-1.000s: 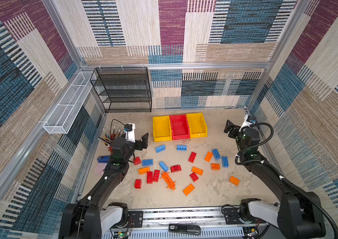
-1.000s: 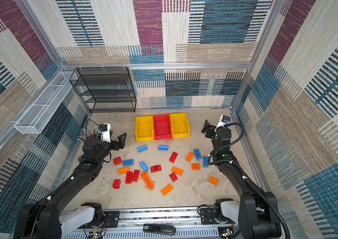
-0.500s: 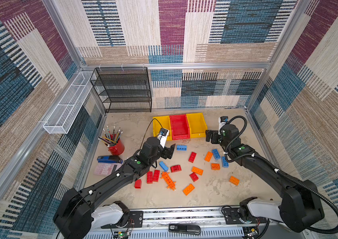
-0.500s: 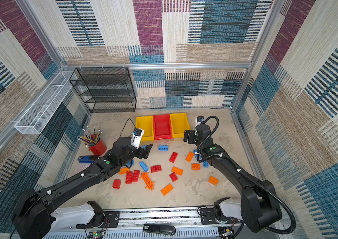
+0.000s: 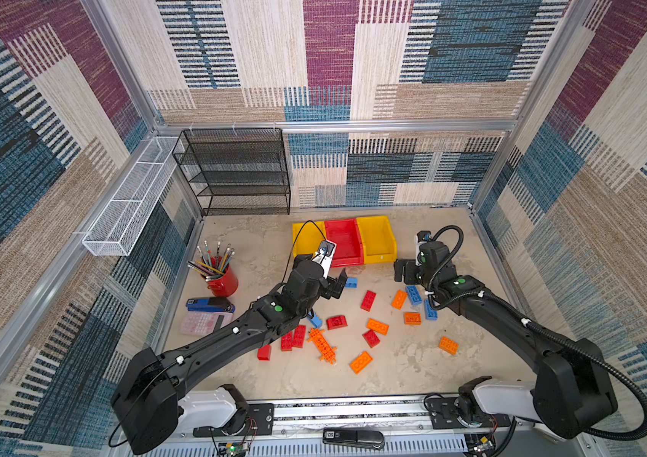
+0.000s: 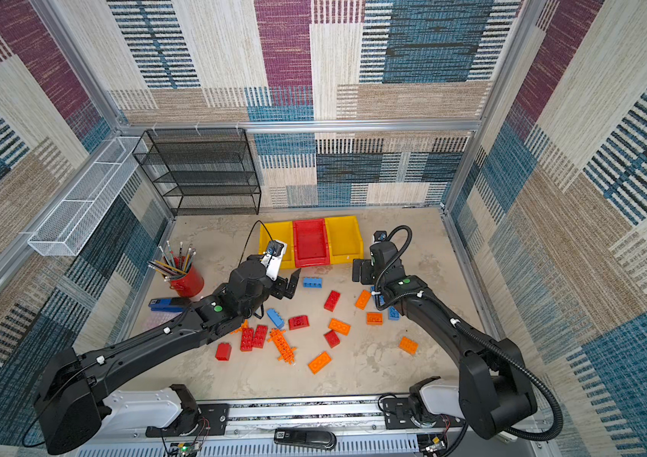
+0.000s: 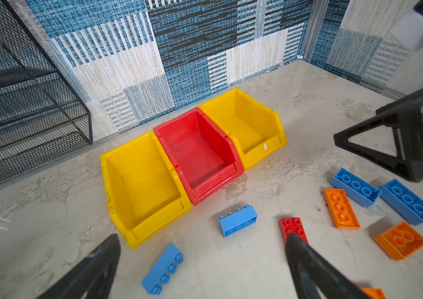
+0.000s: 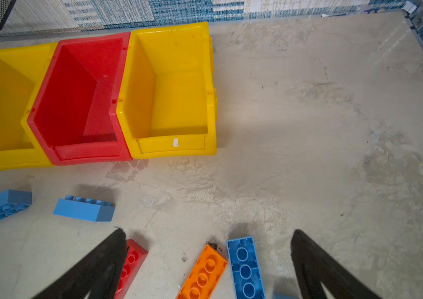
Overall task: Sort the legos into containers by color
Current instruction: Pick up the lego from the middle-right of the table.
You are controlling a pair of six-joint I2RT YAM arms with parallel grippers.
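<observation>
You have the right gripper point(image 8: 208, 231) spread wide over the bench point(image 8: 334, 116), with nothing between its fingers point(image 8: 96, 266). Ahead, close to the bench's back edge, three bins stand joined in a row with their open fronts toward you. The yellow bin point(image 8: 176, 85) has a white fleck on its front lip, the red bin point(image 8: 75, 98) touches it, and the far yellow bin point(image 8: 0, 103) is partly cut off.

In the gap between your fingers, an orange brick point(image 8: 202, 274) and a blue brick point(image 8: 245, 269) lie just beside each other, hollow sides up. A red brick point(image 8: 132, 261) is half hidden behind one finger. In front of the red bin, a blue brick on its side point(image 8: 83, 209) points its studs toward the bins. Near it lies a cut-off blue brick point(image 8: 0, 205).
</observation>
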